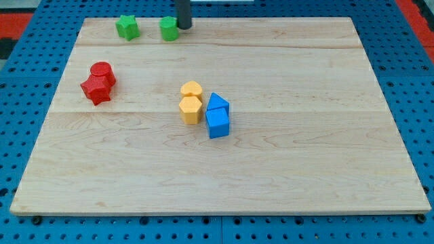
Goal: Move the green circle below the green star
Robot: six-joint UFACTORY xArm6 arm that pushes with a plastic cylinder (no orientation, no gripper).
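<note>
The green circle sits near the counter's top edge, just to the view's right of the green star. My tip touches the circle's right side (there is no claw here, only a rod). The circle must travel down and leftward, so the tip probably needs to come around above it.
</note>
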